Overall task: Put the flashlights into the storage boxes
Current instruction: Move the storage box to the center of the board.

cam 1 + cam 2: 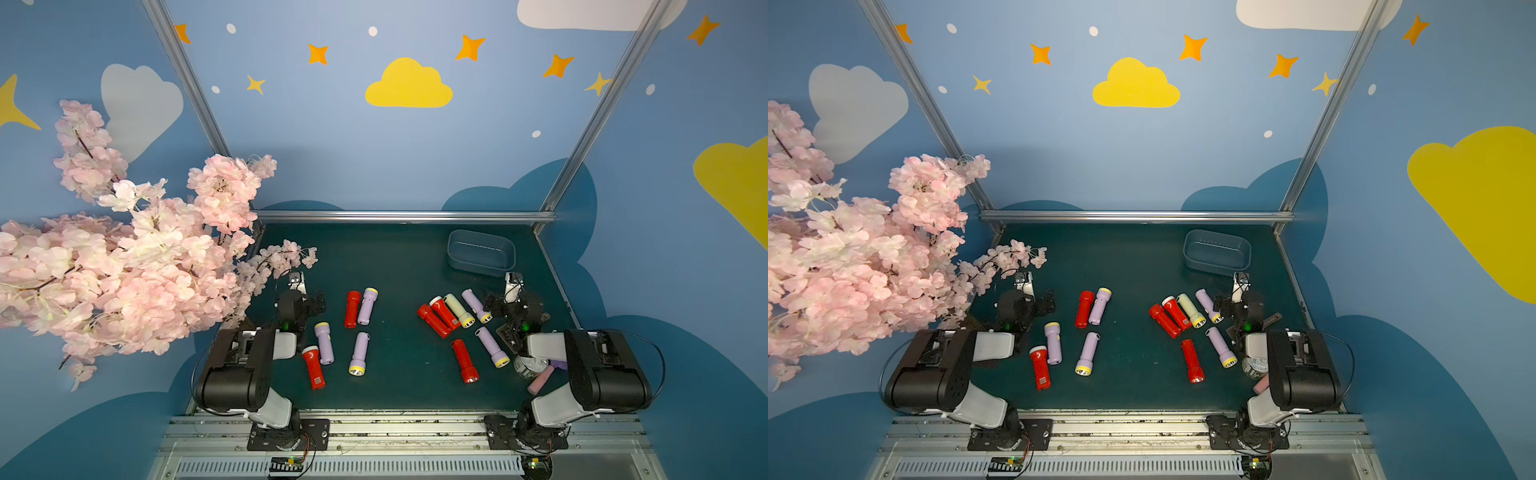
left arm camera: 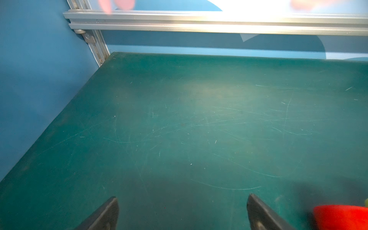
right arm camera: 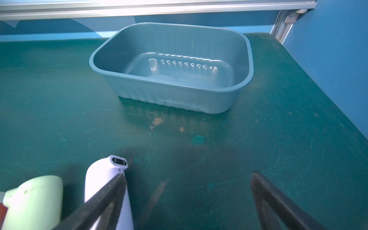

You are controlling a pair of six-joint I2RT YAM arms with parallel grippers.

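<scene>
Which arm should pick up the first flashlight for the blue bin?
Right, probably: the open right pincer sits beside a lilac flashlight, bin just ahead; the left pincer faces mostly bare table, farther off.

Black-and-white arms (image 1: pixel 232 374), looping black cables (image 1: pixel 664 368), green lights (image 1: pixel 285 324), dark tapered claws (image 2: pixel 182 197).

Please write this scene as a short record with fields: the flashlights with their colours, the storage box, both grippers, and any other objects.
flashlights: eleven in view, all lying on the table, in two groups
colours: five red, five lilac, one pale yellow flashlight
storage box: empty, at the far right part of the table
left gripper: open, holds nothing, over bare table
right gripper: open, holds nothing, faces the storage box
other: tin can and pink cylinder by the right arm; blossom branch on the left side
</scene>
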